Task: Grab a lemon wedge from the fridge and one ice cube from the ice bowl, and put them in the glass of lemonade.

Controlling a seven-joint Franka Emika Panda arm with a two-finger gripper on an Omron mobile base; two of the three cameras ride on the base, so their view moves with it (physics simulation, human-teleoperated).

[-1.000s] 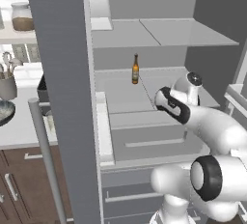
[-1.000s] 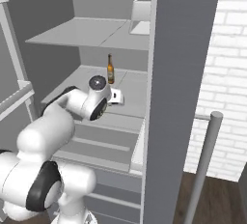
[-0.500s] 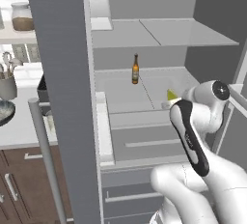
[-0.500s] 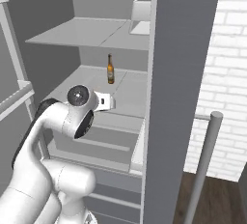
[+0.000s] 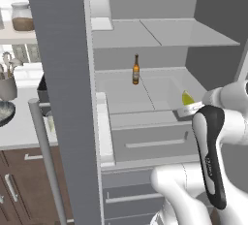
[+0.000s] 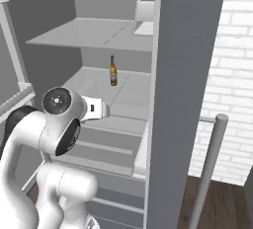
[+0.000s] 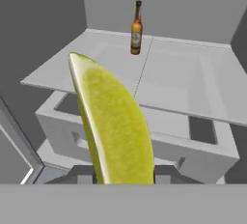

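- Tool (image 7: 123,179) clamped on the lemon wedge (image 7: 113,121), fingers pinching it at its lower end; wedge standing nearly upright in the hand view, peel edge to one side, cut face toward the camera.
- In the left base view, lemon wedge (image 5: 187,98) seen as a small yellow-green tip just ahead of the wrist, over the right front edge of the fridge's (image 5: 60,73) lower shelf, above the drawer (image 5: 150,139).
- Step in hand, as judged: carrying the wedge out of the fridge toward the glass of lemonade.
- To do it well: keep the pinch steady, since only a small part of a slippery wedge seems held; draw back level and straight out through the open front, no wrist roll until past the shelf edge.
- Brown bottle (image 5: 136,70) upright at the back of the same shelf, near its middle, well apart from the tool; no obstacle.
- Upper shelf (image 5: 160,32) overhead and the open door (image 6: 178,99) at the side: the tight spots for elbow and wrist on the way out.
- Worktop (image 5: 17,132) past the left door, with a utensil cup (image 5: 7,86) near its back edge and a lidded jar (image 5: 22,17) on a ledge above.
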